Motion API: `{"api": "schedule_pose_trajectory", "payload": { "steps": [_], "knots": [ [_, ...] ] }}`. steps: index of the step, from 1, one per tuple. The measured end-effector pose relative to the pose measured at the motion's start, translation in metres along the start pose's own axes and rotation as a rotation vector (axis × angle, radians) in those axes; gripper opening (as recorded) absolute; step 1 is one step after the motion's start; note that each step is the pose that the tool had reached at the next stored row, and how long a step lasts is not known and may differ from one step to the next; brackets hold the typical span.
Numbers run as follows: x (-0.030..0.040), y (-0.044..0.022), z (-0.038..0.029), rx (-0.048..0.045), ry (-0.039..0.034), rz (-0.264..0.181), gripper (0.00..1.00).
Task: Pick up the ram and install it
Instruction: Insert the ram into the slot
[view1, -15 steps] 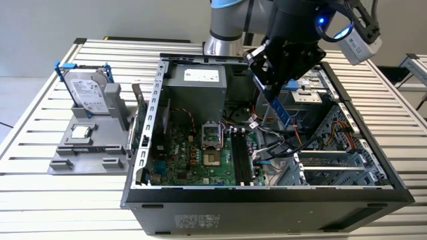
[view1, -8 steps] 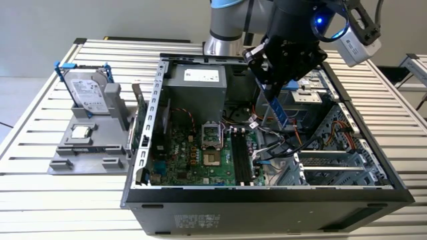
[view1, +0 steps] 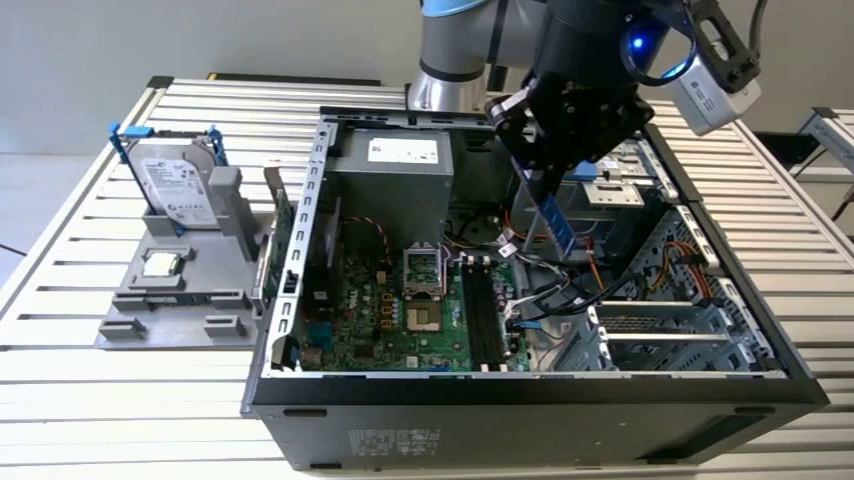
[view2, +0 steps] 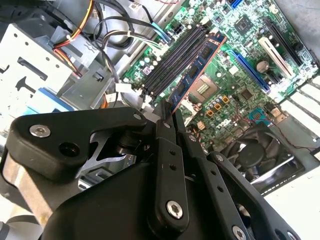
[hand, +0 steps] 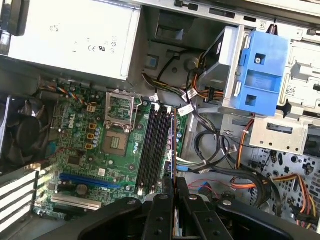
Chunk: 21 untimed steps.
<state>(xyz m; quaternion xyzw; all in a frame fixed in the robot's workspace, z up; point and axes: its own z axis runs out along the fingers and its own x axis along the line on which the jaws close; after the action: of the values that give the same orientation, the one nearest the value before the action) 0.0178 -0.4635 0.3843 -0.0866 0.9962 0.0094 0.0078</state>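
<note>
Gripper (view1: 543, 185) pinching the ram (view1: 559, 222) by its top edge, hanging it upright; lining it over the motherboard's memory slots (view1: 483, 312).

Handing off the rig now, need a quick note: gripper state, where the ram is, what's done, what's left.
Gripper: shut on the ram, holding it by its top edge, the stick hanging upright inside the open computer case.
Ram: above the motherboard, over the black memory slots beside the empty processor socket. In the second wrist view its lower end points at those slots but is not seated.
Done: ram picked up and carried over the case.
Left: seat it in a slot and release.
On the grey stand outside the case: hard drive and processor chip.
</note>
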Motion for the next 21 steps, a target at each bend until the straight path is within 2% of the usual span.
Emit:
{"api": "schedule_pose_trajectory", "payload": {
  "steps": [11, 21],
  "knots": [
    [0.0001, -0.0001, 0.0056, 0.0005, -0.0004, 0.024, 0.00],
    [0.0003, -0.0003, 0.0128, 0.0028, -0.0001, 0.026, 0.00]
  ]
}}
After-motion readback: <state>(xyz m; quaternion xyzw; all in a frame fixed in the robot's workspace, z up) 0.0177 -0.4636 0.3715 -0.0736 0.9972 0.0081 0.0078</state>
